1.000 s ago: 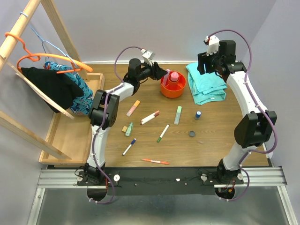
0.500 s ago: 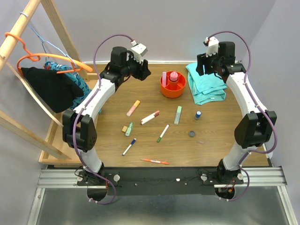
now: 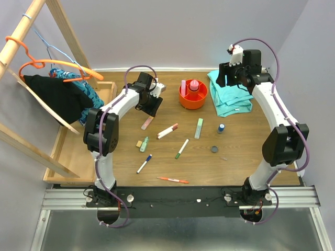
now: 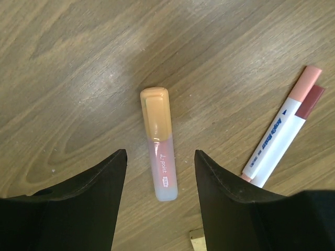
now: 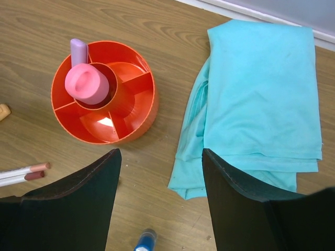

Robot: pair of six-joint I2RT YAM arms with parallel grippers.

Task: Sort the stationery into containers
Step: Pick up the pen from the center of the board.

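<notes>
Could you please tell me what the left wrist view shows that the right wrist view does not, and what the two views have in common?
Only the left wrist view shows the orange-capped highlighter whole, lying flat between the fingers of the open left hand. Only the right wrist view shows the orange tub, with the pink glue bottle in its central cup and a purple highlighter in one compartment, plus the teal cloth, the blue-capped bottle and the open right hand. Both show the wooden table and the pair of white markers.
</notes>
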